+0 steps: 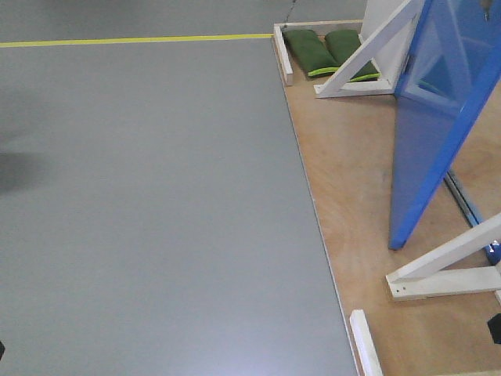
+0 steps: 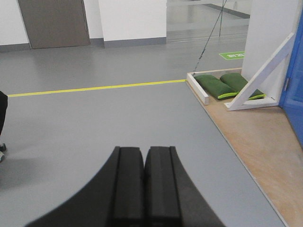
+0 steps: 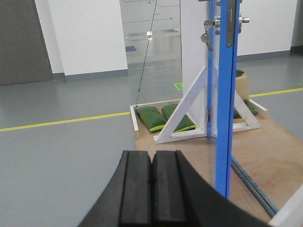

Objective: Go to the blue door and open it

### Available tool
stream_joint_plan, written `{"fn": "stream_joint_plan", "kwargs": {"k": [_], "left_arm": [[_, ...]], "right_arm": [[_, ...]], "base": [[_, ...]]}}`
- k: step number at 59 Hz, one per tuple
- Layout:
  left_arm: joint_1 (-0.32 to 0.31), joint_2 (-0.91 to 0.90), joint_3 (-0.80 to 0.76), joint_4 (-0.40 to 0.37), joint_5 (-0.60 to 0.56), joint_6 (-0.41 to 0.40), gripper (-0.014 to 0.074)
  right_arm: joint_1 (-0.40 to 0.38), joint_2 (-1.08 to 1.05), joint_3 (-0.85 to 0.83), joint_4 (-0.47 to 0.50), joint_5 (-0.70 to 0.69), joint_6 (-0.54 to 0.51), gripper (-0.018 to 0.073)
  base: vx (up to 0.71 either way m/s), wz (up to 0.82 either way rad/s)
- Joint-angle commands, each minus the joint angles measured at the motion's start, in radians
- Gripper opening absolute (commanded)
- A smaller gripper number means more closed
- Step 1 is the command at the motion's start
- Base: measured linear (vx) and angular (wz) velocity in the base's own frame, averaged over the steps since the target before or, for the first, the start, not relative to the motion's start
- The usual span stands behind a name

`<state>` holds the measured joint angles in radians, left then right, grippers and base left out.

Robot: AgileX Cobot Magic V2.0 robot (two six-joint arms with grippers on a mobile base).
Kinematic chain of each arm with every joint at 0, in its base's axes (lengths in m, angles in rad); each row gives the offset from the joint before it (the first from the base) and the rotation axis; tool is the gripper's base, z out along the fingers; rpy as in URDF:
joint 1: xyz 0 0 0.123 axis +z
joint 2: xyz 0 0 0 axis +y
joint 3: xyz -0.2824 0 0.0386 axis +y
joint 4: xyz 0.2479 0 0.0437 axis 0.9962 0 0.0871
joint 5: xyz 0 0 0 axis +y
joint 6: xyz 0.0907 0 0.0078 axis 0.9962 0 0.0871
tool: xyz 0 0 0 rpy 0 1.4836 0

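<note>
Plywood platform (image 3: 265, 137) carries the glossy bright-blue door panel (image 3: 222, 118), upright and edge-on, ahead and just right of the black right fingers (image 3: 137, 189), pressed together on nothing. Likewise pressed together, the black left fingers (image 2: 130, 184) see the door far right. Writing on the green floor sign (image 2: 232, 55) is too small to read.

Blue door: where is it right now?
At the right of the front view, the blue door stands on the plywood platform, beside the white brace and green sandbags; the right wrist view shows it edge-on, right of centre.
</note>
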<state>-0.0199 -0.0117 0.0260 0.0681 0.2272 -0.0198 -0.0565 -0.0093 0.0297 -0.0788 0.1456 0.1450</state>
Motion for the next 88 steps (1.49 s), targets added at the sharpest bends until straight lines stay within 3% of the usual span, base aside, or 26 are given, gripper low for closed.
{"fn": "stream_joint_plan", "kwargs": {"k": [1, 88], "left_arm": [[0.001, -0.015, -0.026, -0.003, -0.086, -0.007, 0.0073], [0.001, -0.015, -0.026, -0.003, -0.082, -0.007, 0.0073]], "right_arm": [[-0.005, -0.018, 0.002, -0.003, -0.084, -0.001, 0.0011], [-0.005, -0.018, 0.002, -0.003, -0.084, -0.001, 0.0011]], "base": [[0.4, 0.03], [0.28, 0.04]]}}
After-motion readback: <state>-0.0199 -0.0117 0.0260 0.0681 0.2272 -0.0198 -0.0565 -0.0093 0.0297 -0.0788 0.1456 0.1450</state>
